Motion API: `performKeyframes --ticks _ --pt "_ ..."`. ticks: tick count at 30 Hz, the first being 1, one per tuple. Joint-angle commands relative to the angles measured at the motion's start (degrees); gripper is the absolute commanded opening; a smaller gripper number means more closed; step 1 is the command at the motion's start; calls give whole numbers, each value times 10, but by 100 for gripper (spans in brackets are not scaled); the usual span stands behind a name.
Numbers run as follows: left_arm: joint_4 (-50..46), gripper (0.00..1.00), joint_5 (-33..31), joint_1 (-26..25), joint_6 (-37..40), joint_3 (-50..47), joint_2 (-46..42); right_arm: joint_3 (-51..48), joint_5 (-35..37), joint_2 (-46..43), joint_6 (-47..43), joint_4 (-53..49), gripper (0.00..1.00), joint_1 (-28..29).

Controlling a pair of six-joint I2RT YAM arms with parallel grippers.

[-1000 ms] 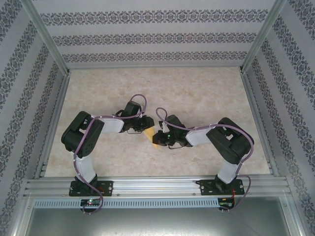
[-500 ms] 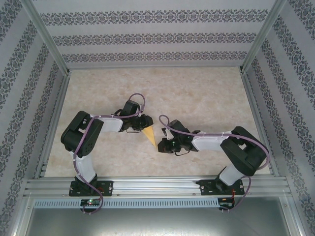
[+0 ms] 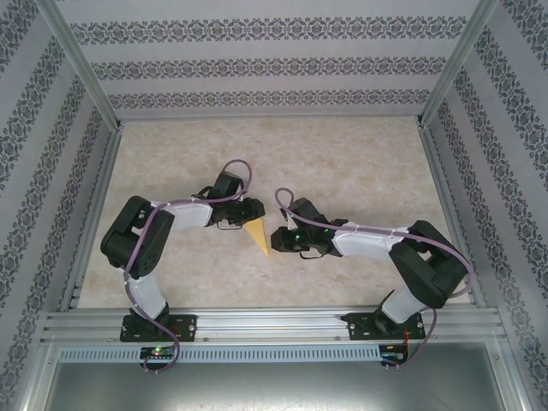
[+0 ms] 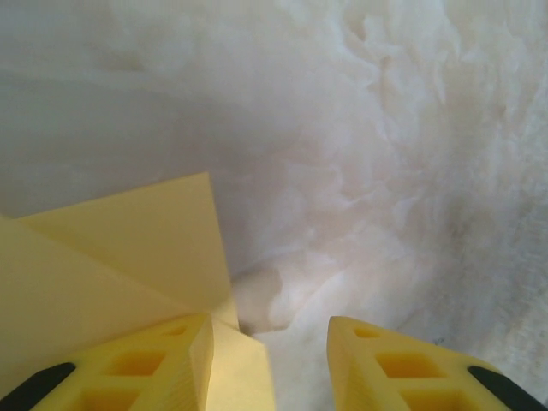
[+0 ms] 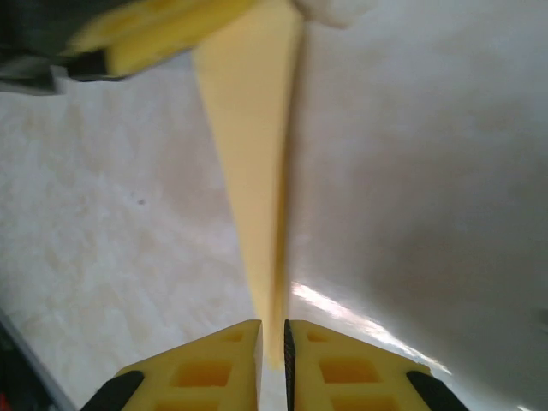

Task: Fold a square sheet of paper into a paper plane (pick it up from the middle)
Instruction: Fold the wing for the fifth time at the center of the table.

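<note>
- Since half a second ago the right gripper [image 3: 276, 241] has drawn a little farther up the table [image 3: 342, 163]. It now sits just beside the paper plane [image 3: 259, 237]. A second ago it lay over part of the paper.
- The paper plane has hardly shifted. It lies flat in the middle of the table, between the two grippers.
- It is a narrow dart, with its long axis slanting from far-left to near-right. The point aims at the near edge and slightly right, and the broad end is at the left gripper [image 3: 249, 218].
- The left gripper's fingers [image 4: 145, 368] stand well apart, one of them at the paper's broad end.
- The right gripper's fingers [image 5: 360, 368] are drawn together and the dart's tip runs up to the slit between them. I can't tell whether the tip is nipped there.
</note>
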Motion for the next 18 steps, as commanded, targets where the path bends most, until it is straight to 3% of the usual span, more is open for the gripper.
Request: performKeyframes --ticks 1,4,8,11,18 --pt "-113 47 -94 -16 43 40 -66 -34 72 -50 8 6 21 -21" --pt "-181 52 -146 -29 51 70 -98 -63 84 -86 11 27 23 -40" --pt "-322 54 -285 -63 29 131 -108 -77 85 -117 -7 28 31 -56" --pt "-386 57 -348 -93 7 162 -98 -80 78 -116 -11 38 32 -66" --pt "-420 63 -343 -141 -18 221 -18 -82 40 -87 8 91 36 -70"
